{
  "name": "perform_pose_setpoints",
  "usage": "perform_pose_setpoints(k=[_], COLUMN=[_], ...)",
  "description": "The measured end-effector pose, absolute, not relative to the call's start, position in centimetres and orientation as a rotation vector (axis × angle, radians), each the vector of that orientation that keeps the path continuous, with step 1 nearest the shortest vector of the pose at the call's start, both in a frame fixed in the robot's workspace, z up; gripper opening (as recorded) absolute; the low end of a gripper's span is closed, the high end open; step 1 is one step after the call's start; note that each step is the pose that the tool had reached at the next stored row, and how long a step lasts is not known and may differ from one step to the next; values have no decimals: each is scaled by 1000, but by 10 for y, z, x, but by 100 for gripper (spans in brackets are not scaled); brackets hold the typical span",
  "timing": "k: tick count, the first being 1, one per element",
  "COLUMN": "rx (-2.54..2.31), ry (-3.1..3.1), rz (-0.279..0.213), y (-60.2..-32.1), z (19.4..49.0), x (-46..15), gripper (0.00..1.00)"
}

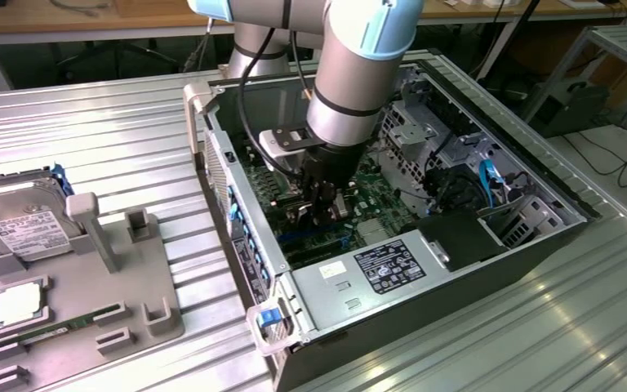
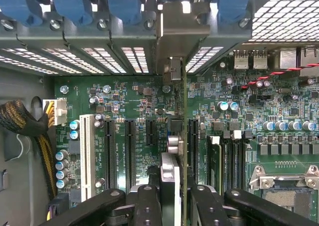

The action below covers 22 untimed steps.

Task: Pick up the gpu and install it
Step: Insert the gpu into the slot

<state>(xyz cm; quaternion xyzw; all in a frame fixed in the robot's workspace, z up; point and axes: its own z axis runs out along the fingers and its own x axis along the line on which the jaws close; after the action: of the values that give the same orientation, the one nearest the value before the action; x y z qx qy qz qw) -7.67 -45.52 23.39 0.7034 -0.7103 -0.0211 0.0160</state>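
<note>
The gpu point(image 2: 172, 178) shows edge-on in the wrist view, a thin card running from between my fingers to its silver end bracket point(image 2: 182, 24), which sits against the case's rear slot row. My gripper point(image 2: 174, 206) is shut on the card, one black finger point(image 2: 144, 206) on each side. The card stands upright over the green motherboard point(image 2: 134, 101), in line with a black expansion slot point(image 2: 193, 146); whether it is seated I cannot tell. In the exterior view my gripper point(image 1: 320, 214) is down inside the open computer case point(image 1: 237, 245), and the card is hidden behind it.
Blue slot clips point(image 2: 75, 4) line the case's rear wall. Other black slots point(image 2: 129, 146), a white slot point(image 2: 87, 153), braided cables point(image 2: 20, 121) and the processor socket point(image 2: 284, 183) surround the card. A power supply point(image 1: 384, 269) fills the case's near corner. A hard drive point(image 1: 20, 233) rests on a grey fixture point(image 1: 112, 286).
</note>
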Motion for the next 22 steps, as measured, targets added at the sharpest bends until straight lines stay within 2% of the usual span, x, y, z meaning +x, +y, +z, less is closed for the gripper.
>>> perform_pose_setpoints(k=[22], rx=[2188], ry=[-2209], rz=[-66], y=[-456], z=[236], x=[-77], gripper=[28])
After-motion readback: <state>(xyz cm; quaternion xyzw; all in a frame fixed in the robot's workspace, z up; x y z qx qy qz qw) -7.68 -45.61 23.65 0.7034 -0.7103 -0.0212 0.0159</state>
